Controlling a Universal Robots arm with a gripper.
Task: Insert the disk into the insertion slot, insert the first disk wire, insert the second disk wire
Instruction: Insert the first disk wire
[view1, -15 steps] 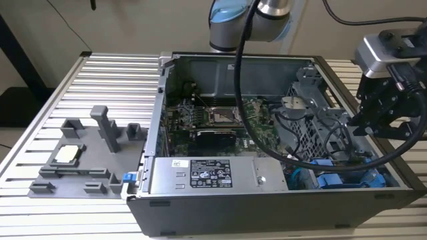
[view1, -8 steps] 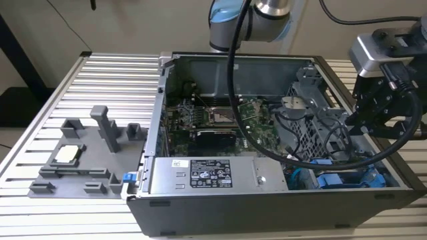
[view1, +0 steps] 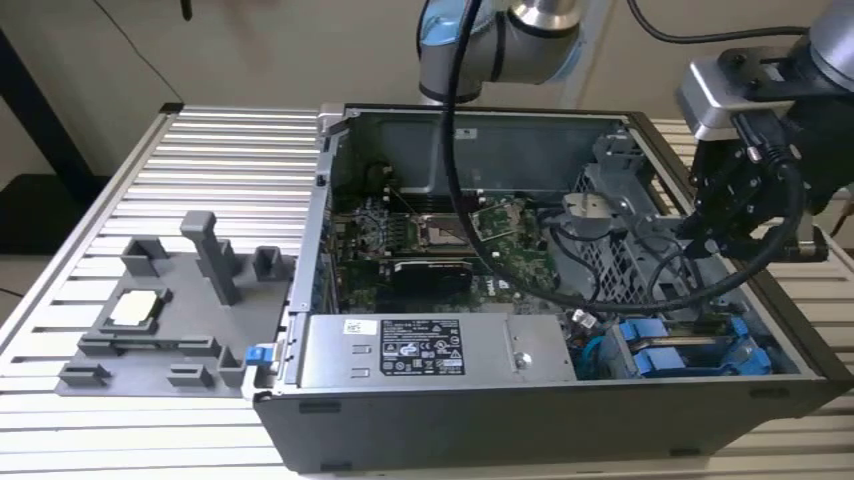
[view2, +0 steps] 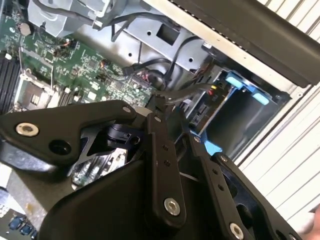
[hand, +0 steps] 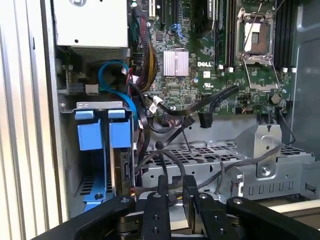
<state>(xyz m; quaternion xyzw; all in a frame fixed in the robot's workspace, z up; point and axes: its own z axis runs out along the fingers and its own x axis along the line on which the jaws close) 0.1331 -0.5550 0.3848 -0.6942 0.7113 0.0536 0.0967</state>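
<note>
Closest in the first wrist view is the gripper (hand: 175, 181); whether anything is gripped cannot be told. Just past it, the disk (hand: 120, 140) is seen standing on edge in the insertion slot (hand: 90, 185), at a corner of the case (hand: 54, 150). In the second wrist view, the blue end is seen ahead. In the exterior view, the gripper is held high over the case's edge, with the disk lower down. Its long side is judged to run along the case wall.
</note>
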